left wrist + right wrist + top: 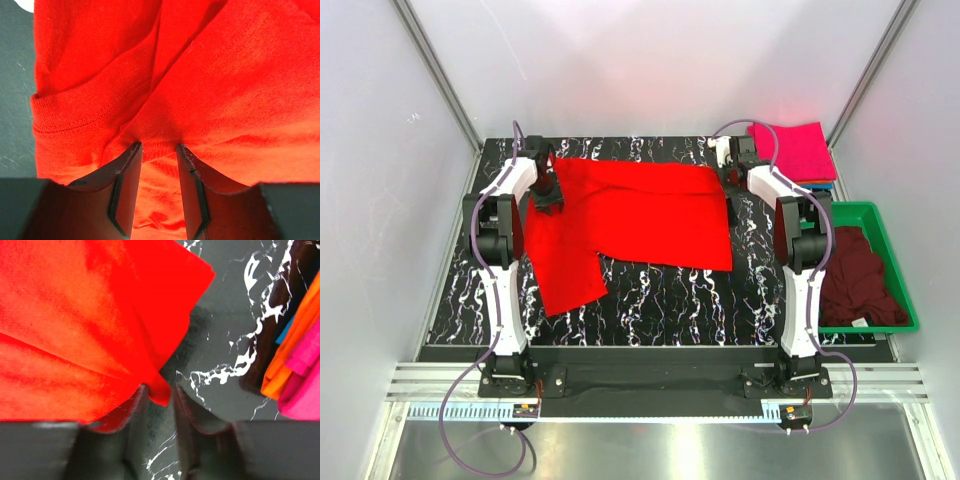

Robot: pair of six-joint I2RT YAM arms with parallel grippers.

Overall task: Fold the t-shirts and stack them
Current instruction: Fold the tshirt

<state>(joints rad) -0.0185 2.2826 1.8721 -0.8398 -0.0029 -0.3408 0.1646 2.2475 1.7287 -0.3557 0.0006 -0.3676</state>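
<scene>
Currently bright red cloth t-shirt is spread along the table's far edge, long axis left-right; left tool and right tool are part open, one at each end.

- A black, white-veined tabletop is seen.
- A bright red t-shirt is spread across it.
- A folded stack topped by magenta-pink cloth is placed at the far right corner.
- A green bin is set at the right edge.

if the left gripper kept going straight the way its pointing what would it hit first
The red t-shirt. The left gripper points straight into its cloth, fingers part open over a fold, so it would likely press through to the table.
</scene>
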